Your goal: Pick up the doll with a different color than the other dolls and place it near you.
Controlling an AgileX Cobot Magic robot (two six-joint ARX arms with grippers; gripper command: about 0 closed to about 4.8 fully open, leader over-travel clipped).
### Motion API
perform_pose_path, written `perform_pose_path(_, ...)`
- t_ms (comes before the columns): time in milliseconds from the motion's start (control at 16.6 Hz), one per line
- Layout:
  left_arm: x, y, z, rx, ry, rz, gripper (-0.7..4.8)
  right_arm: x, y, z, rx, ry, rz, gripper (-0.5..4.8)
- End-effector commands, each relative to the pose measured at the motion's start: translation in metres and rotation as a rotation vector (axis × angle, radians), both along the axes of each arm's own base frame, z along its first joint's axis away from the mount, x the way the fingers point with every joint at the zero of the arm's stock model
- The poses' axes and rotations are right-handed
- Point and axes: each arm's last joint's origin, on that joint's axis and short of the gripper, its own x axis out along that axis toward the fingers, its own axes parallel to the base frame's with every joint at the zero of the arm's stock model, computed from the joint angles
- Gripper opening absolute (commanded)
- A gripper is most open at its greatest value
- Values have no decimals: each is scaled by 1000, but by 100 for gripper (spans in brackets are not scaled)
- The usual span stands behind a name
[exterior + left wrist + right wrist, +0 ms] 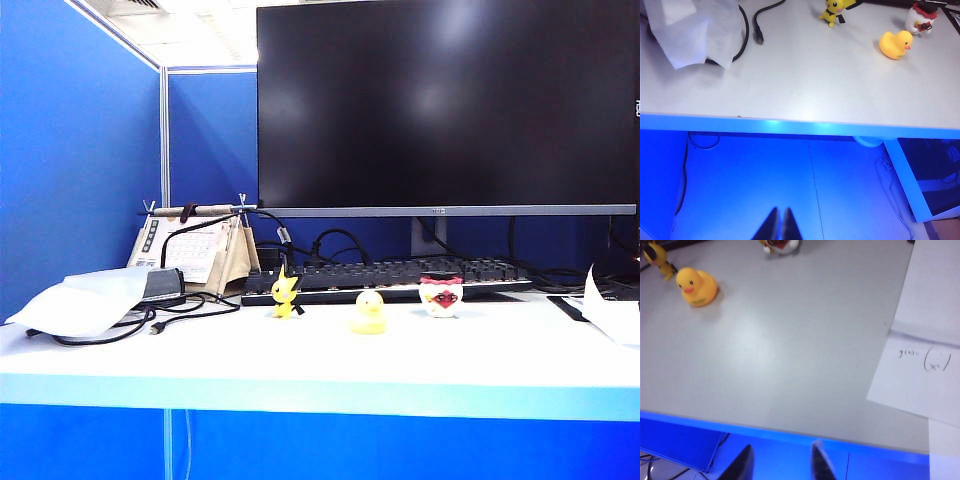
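white desk (300,360), blue partitions (80,150); l gripper (779,226) shut, r gripper (781,462) apart.

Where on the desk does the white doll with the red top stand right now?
In the exterior view the white doll stands rightmost in the row, beside the yellow duck, just in front of the keyboard below the monitor.

We saw the white doll (781,245) cropped by the right wrist view's edge; both pincers lay outside the exterior view.
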Motion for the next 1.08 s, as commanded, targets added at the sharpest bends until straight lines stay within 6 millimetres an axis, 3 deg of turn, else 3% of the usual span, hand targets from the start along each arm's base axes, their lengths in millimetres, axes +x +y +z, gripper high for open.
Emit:
perform_pose_path(60, 0, 0, 0, -6, -1, -3, 22, 0, 0, -1, -5, 6, -5, 148)
perform_pose_path(721, 0, 0, 0, -5, -1, -2, 22, 1, -4, 1, -50, -36, -128, 148)
perform_pose_path(902, 0, 0, 0, -6, -1, -3, 22, 6, -2, 18, 21, -198, -130, 148)
perform_pose_path(1082, 0, 0, 0, -6, -1, -3, 22, 13, 0, 48, 93, -350, -137, 149)
